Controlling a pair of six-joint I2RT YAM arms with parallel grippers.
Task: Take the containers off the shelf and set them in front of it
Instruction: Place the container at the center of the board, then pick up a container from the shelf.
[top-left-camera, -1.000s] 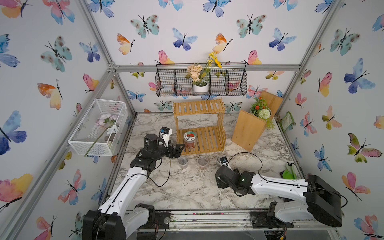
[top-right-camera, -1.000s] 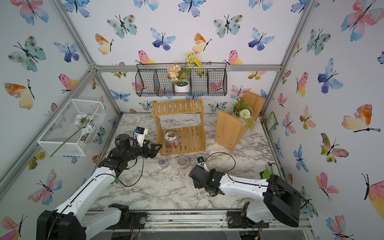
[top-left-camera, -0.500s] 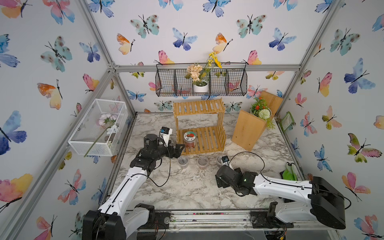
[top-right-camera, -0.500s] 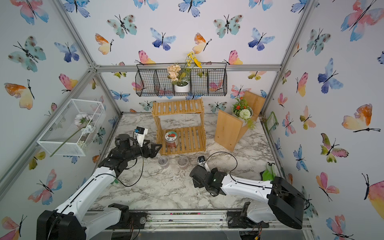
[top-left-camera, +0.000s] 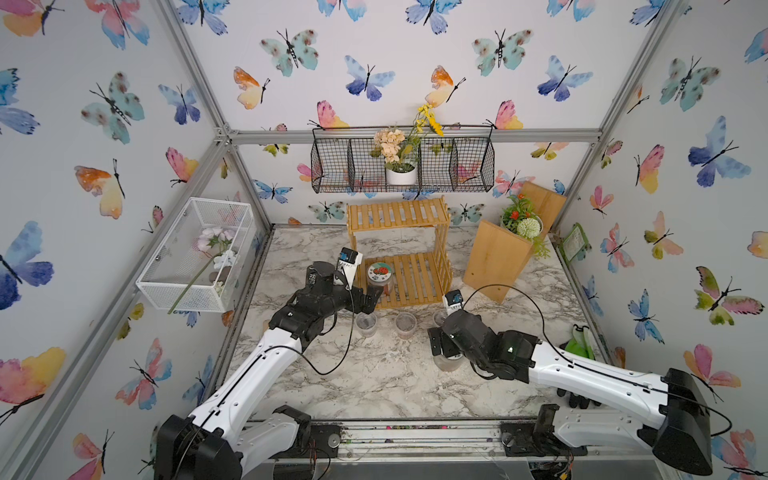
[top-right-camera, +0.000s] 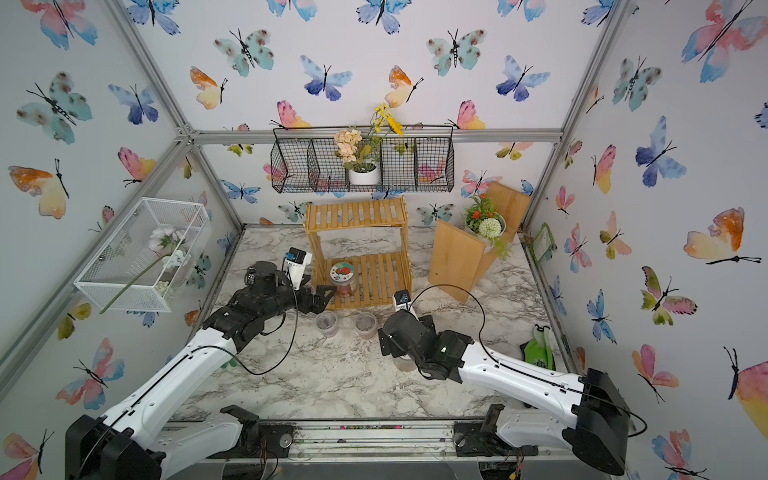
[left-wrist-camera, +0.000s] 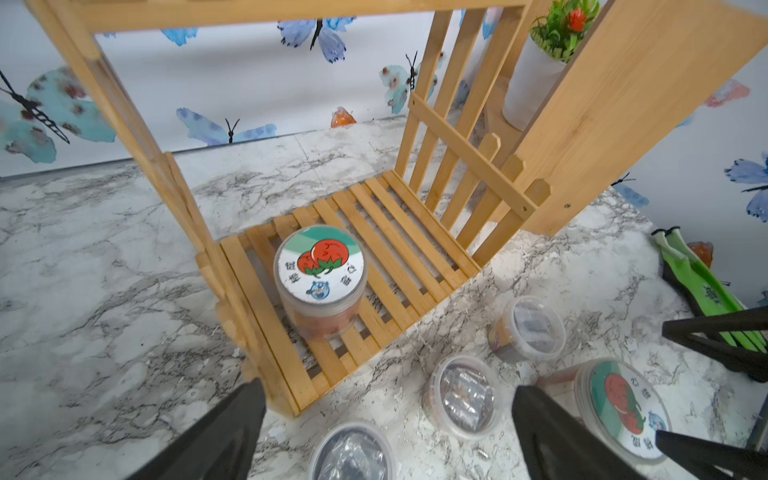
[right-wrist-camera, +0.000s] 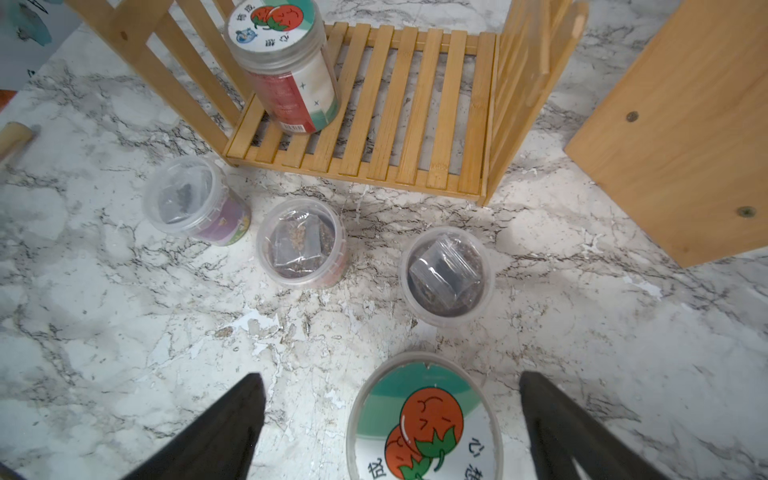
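Left tool (left-wrist-camera: 384, 388) is spread wide and holds nothing. It points at the last thing to move: a clear plastic jar with a white lid and red tomatoes on it (left-wrist-camera: 320, 266). That jar stands straight on the bottom board of the small light bamboo shelf with two slatted boards (left-wrist-camera: 399, 232), at the board's 9 o'clock side, close to a side post. I think the wide jaws are set to fit round it; the post leaves little room there.

At the shelf's 6 o'clock, on the white and grey marble worktop (right-wrist-camera: 124, 332), three small clear plastic cups with lids sit in a row: one with a purple label (right-wrist-camera: 187, 199), one with a reddish label (right-wrist-camera: 301, 245), and one whose label is hidden (right-wrist-camera: 446, 274). Farther toward 6 o'clock, a second clear jar with the same tomato lid (right-wrist-camera: 419, 419) stands free between the wide jaws of the right tool (right-wrist-camera: 389, 376), not touching them. Four down, one left, I think.
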